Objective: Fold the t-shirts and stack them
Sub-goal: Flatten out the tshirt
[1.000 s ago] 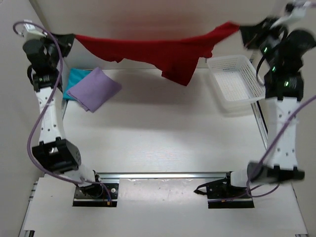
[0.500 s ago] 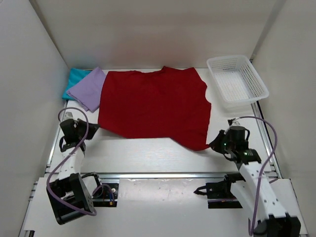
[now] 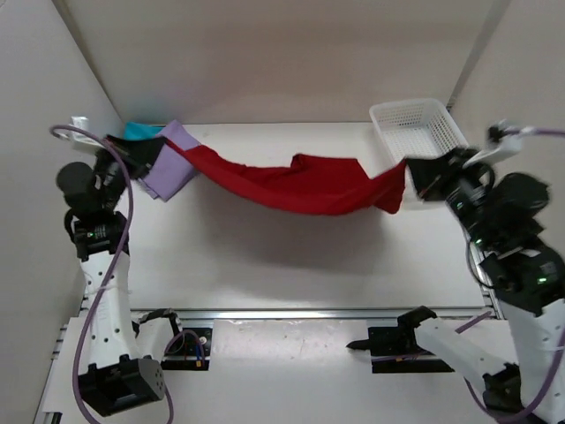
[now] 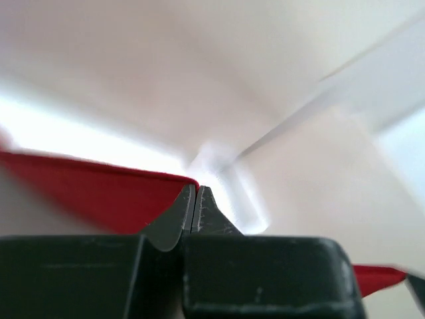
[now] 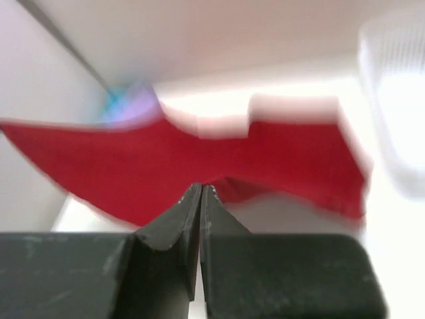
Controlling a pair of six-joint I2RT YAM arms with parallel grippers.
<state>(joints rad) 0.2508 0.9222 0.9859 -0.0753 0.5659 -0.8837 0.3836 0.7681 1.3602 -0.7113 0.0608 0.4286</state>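
White walls close in a pale table [image 3: 265, 274], and above it both arms are raised. The left gripper [image 3: 132, 152] has its jaws pressed together on one end of the dark red t-shirt [image 3: 300, 187]; its wrist camera shows the red hem running right up to the closed tips. The right gripper [image 3: 413, 179] is likewise pinched shut on the other end, just in front of the white basket [image 3: 415, 108].

Between them the shirt hangs as a sagging band, clear of the table and casting a shadow below. Half a second ago it lay spread flat on the surface with both arms low at its near corners; now it is up in the air again and bunched into a narrow swag. That probably means the spread did not satisfy — a re-lay or a flip is in hand, and the folding of this shirt has not really begun.

Further out, the lavender t-shirt [image 3: 163, 178] lies folded at the far left, on top of the teal t-shirt [image 3: 139, 131], the red cloth passing just over its edge — two done, one left.
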